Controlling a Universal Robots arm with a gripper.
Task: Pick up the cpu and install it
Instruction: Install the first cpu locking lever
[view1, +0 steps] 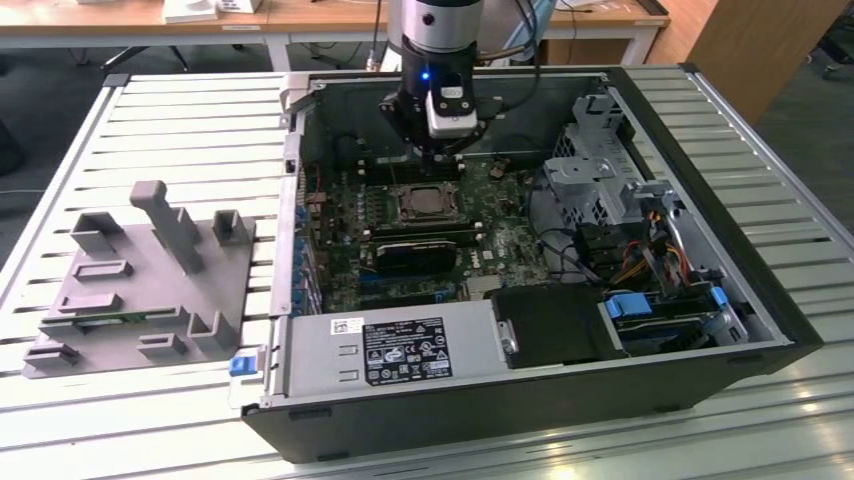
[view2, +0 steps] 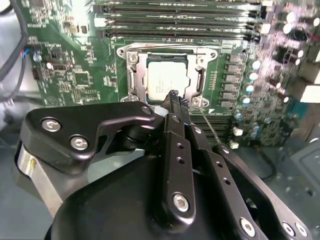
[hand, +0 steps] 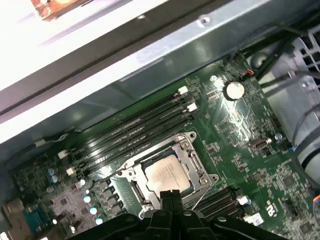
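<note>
The cpu (view1: 424, 203) is a small silvery square lying flat in the motherboard socket, with the metal socket frame (view2: 131, 75) open around it. In both wrist views the cpu (view2: 165, 81) (hand: 168, 174) sits just beyond my fingertips. My gripper (view1: 435, 158) hangs inside the open computer case, slightly above the socket and toward the case's far wall. Its black fingers are pressed together in both wrist views, gripper (view2: 173, 96) (hand: 170, 194), with nothing held between them.
A grey moulded tray (view1: 140, 270) lies on the slatted table at the exterior view's left. Inside the case are memory slots (hand: 135, 125), a black component (view1: 416, 256) below the socket, a power supply (view1: 387, 345), a drive cage (view1: 597, 165) and cable bundles (view1: 641, 250).
</note>
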